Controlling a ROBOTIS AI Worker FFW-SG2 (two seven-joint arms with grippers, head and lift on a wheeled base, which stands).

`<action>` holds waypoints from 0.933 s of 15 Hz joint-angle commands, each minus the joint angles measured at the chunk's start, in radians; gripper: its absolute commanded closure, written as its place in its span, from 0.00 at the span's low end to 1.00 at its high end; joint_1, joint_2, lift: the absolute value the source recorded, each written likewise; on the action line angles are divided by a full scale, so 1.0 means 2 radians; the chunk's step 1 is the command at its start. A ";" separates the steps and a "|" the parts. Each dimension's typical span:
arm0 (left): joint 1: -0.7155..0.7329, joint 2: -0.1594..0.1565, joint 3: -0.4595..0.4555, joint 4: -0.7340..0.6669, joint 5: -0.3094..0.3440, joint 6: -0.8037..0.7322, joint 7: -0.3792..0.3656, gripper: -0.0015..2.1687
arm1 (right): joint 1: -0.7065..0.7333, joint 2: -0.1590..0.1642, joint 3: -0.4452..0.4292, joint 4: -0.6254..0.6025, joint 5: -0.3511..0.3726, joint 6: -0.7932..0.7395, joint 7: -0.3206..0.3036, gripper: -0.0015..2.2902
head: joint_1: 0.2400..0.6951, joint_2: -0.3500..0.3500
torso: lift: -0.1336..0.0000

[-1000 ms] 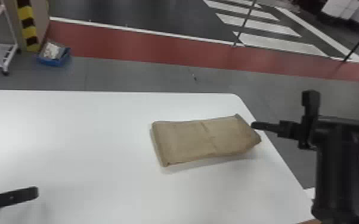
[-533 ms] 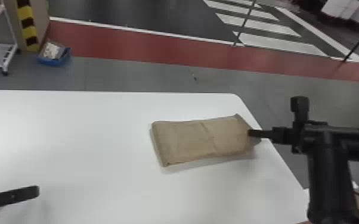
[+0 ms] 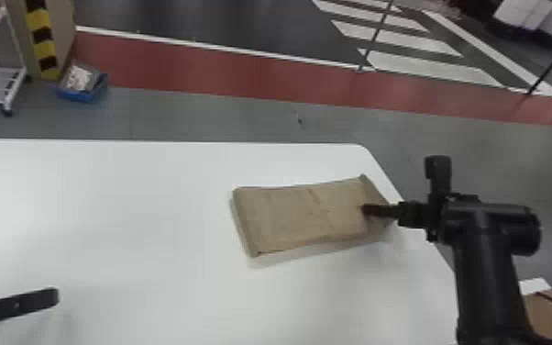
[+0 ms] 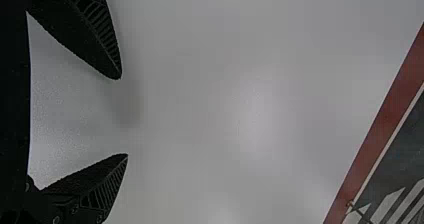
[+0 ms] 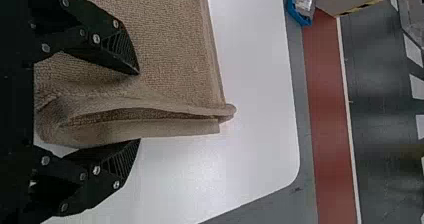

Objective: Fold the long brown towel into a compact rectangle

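A folded brown fabric towel is being supported by a white table, its end being loosely straddled by the half-open black right gripper; the black left gripper, empty, is being held wide open.

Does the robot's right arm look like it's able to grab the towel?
Probably yes. The right end effector is at one end of the brown towel, its fingers open on either side of the folded edge, and nothing seems in the way.
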 commanded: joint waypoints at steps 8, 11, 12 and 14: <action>0.001 -0.005 0.006 -0.002 -0.001 0.000 -0.010 0.07 | 0.031 0.002 -0.059 -0.094 -0.066 0.083 0.058 0.44 | 1.00 0.01 | 0.07; 0.001 -0.005 0.005 -0.005 -0.001 0.003 -0.011 0.07 | 0.041 -0.003 -0.076 -0.178 -0.084 0.159 0.083 0.44 | 1.00 0.01 | 0.07; 0.001 -0.005 0.004 -0.006 -0.002 0.006 -0.011 0.07 | 0.044 -0.010 -0.078 -0.200 -0.091 0.185 0.090 0.44 | 1.00 0.00 | 0.07; 0.001 -0.005 0.003 -0.007 -0.003 0.008 -0.012 0.07 | 0.045 -0.016 -0.081 -0.233 -0.094 0.222 0.099 0.44 | 1.00 0.00 | 0.07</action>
